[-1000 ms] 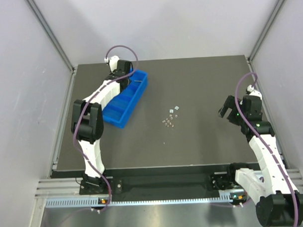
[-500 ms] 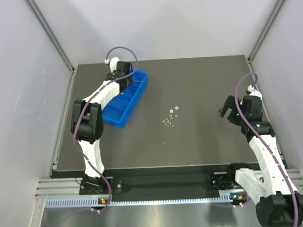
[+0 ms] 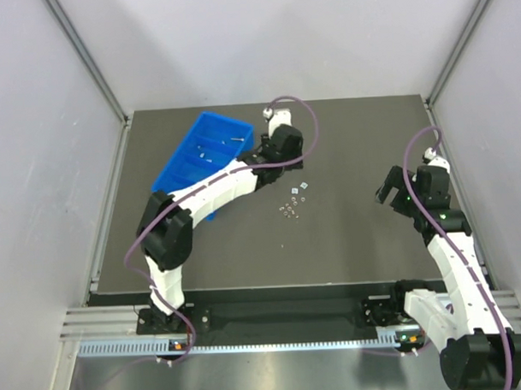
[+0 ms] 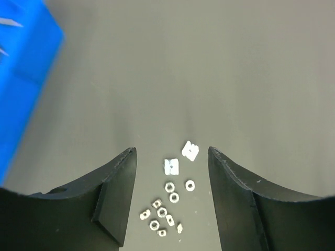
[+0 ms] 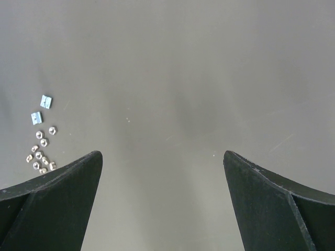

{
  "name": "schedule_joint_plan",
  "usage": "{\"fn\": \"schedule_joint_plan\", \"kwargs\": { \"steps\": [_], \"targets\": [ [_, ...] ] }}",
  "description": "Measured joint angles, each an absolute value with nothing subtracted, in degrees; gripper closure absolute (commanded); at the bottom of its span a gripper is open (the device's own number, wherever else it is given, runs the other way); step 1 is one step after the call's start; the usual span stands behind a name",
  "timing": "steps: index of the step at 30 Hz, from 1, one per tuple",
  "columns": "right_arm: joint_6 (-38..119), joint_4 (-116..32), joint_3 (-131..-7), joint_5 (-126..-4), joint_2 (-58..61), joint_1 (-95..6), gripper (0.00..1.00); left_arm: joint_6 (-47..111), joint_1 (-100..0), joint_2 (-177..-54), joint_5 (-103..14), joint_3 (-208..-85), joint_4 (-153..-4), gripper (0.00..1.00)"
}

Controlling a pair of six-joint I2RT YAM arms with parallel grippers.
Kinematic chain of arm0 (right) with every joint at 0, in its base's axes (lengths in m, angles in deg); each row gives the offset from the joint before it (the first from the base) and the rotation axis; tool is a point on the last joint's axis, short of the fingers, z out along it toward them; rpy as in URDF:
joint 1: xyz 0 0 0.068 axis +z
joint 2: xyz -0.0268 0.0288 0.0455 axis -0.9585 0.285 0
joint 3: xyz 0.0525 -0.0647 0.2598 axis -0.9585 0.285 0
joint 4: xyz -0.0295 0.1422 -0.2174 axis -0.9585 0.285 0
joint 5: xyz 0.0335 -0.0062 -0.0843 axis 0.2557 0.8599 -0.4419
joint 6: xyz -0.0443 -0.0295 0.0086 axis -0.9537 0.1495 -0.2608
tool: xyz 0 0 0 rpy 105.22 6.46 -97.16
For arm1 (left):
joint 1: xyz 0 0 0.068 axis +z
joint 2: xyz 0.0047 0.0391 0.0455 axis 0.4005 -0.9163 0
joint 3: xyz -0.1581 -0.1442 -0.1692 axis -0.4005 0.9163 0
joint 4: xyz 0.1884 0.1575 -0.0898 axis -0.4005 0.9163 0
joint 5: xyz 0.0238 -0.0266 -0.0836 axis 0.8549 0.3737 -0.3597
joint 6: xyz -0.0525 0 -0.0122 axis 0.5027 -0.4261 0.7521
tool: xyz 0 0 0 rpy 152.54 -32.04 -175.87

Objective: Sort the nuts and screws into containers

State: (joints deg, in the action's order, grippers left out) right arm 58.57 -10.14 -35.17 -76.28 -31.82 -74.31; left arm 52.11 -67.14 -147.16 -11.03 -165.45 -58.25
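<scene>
The blue tray [image 3: 179, 160] lies at the back left of the dark mat, with a thin screw [image 3: 237, 139] in its far compartment. Its corner shows in the left wrist view [image 4: 21, 78]. Several small nuts [image 3: 290, 208] lie bunched at mid-table, with two pale square nuts [image 3: 300, 188] just beyond them. My left gripper [image 3: 286, 164] is open and empty, hovering just behind the pile. In its wrist view [image 4: 171, 151] the nuts [image 4: 163, 209] and square nuts [image 4: 172, 166] lie between the fingers. My right gripper [image 3: 390, 193] is open and empty [image 5: 162, 154], far right of the nuts [image 5: 41, 151].
The dark mat [image 3: 353, 140] is bounded by grey walls on the left, back and right. A metal rail [image 3: 282, 318] runs along the near edge by the arm bases. The left arm's forearm [image 3: 217, 184] crosses the tray's near end.
My left arm has swung right from the tray's far end to just behind the nut pile, uncovering most of the tray. The right arm has not moved.
</scene>
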Motion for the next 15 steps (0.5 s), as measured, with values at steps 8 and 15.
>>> {"fn": "schedule_joint_plan", "kwargs": {
  "steps": [8,15],
  "targets": [
    [58.4,-10.3,-34.4,-77.2,-33.7,-74.3,0.00,50.6,-68.2,-156.5,-15.7,-166.7,-54.9,0.39],
    [58.4,-9.9,-34.0,-77.6,-33.9,-74.3,0.00,48.8,-68.7,-163.1,-17.8,-171.3,-51.9,0.39]
  ]
}}
